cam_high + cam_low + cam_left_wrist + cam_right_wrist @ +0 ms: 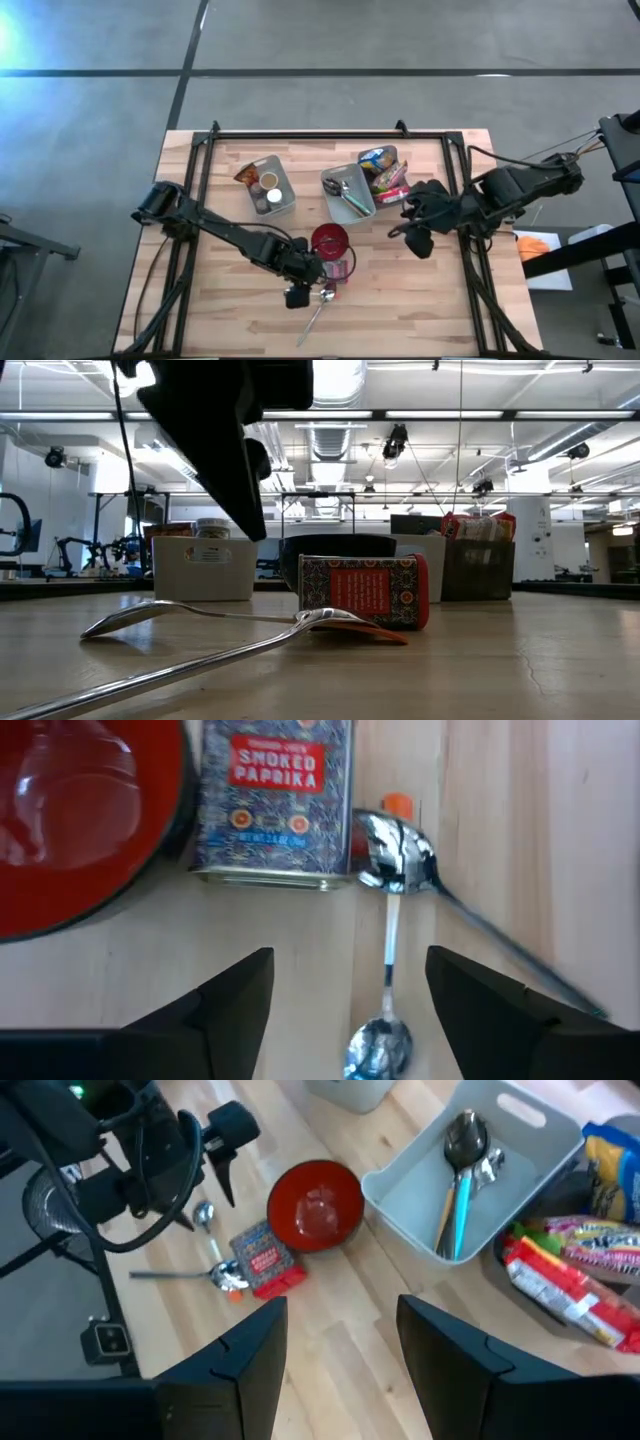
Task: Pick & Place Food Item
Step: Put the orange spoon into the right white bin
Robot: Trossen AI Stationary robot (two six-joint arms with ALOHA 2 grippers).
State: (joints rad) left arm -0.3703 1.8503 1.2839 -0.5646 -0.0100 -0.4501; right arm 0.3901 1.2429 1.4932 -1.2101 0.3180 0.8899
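Your left claw [350, 1000] hovers with its fingers apart and empty over the small spoon [385, 1020] at the bench's [230, 310] near edge, and just beyond it the smoked paprika tin [275, 805] lies flat beside the red bowl [80, 810]. Farther back, your right claw [340, 1350] waits, fingers apart, near the utensil bin [480, 1180] and the snack bin [385, 172].

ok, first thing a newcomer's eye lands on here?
Probably the red bowl mid-table, with the smoked paprika tin right beside it and two spoons lying by the tin. The left gripper hovers open over the small spoon; the right gripper waits open near the utensil bin.
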